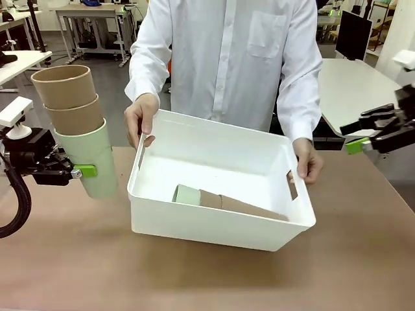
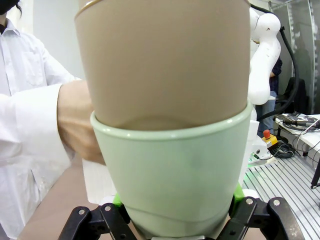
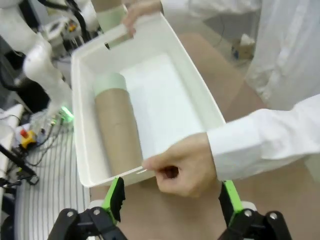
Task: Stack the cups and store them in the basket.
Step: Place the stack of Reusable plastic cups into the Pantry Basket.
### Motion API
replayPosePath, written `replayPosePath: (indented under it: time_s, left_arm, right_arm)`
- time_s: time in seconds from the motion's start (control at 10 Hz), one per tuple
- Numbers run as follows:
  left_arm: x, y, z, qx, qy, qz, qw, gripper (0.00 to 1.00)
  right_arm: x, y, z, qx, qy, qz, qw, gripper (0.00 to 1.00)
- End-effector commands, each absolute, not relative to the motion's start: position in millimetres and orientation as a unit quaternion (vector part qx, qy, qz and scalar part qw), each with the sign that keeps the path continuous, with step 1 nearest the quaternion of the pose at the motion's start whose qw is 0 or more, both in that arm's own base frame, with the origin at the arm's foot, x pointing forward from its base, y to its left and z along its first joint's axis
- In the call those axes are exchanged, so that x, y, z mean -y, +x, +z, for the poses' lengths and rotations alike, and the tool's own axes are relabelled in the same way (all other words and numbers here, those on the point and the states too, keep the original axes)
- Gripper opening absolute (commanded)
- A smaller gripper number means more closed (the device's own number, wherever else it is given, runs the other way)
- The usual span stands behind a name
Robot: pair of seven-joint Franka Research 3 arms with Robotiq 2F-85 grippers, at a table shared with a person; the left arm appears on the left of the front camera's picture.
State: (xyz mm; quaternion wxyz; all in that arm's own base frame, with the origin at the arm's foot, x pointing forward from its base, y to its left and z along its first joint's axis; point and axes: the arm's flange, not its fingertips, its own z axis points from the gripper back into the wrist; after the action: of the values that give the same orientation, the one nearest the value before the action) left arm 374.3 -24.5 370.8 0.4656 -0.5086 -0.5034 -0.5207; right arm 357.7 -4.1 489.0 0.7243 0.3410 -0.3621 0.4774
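- Left end effector (image 1: 79,172) was clenched on the pale mint green cup (image 1: 92,162) at the bottom of a three-cup stack; green pads pressed its lower wall on both sides in the left wrist view (image 2: 176,212).
- Two tan-brown cups (image 1: 68,100) sat nested in that mint cup, mouths up, the stack leaning slightly.
- The held stack stood just beside the basket's (image 1: 220,227) left end, outside it.
- The white basket was held up above the brown worktop (image 1: 65,272) at mid-table; its far side appeared raised, tipping the opening toward the robot.
- A second stack (image 1: 227,202) lay on its side inside the basket against the near wall: mint green at one end, tan-brown for the rest.
- Person's hands gripped the basket's two ends: one (image 1: 139,116) at the left handle slot, the other (image 1: 308,162) at the right.
- Right end effector (image 1: 363,133) was released and empty, fingers spread wide, off the basket's right end, near the person's hand (image 3: 185,167).
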Motion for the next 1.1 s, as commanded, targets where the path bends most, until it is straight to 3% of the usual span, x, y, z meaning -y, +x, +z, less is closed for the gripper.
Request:
replayPosePath:
  time_s: [0.0, 0.2, 0.3, 1.0]
  left_arm:
    - [25.3, 372.9, 376.0, 0.508, -0.507, -0.522, 0.461, 0.85]
    - [25.3, 372.9, 376.0, 0.508, -0.507, -0.522, 0.461, 0.85]
    - [25.3, 372.9, 376.0, 0.508, -0.507, -0.522, 0.461, 0.85]
    - [25.3, 372.9, 376.0, 0.508, -0.507, -0.522, 0.461, 0.85]
  right_arm:
    - [22.3, 352.8, 474.7, 0.409, 0.367, 0.481, 0.682, 1.0]
    - [29.9, 338.8, 475.1, 0.462, 0.339, 0.492, 0.655, 1.0]
    - [28.9, 350.6, 480.2, 0.405, 0.358, 0.477, 0.694, 1.0]
    - [28.9, 350.6, 480.2, 0.405, 0.358, 0.477, 0.694, 1.0]
